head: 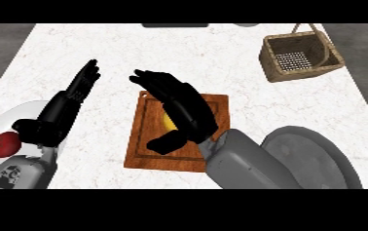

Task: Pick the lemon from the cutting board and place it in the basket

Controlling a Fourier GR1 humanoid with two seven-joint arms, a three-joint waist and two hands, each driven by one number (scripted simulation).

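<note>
While no writing shows, the right robot hand (188, 109) hovers open-fingered, holding nothing, over the lemon (168, 123) on the cutting board (147, 147).

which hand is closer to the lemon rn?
Right. The right hand is directly over the lemon on the cutting board; the left hand is off the board to its left.

One lemon (170, 121), one cutting board (144, 142), one basket (300, 59), two robot hands (61, 109) (183, 109).

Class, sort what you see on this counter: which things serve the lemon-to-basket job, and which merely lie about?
Job: lemon, cutting board, basket, right hand.
Lying about: white plate with a red thing, grey plate, resting left hand.
</note>
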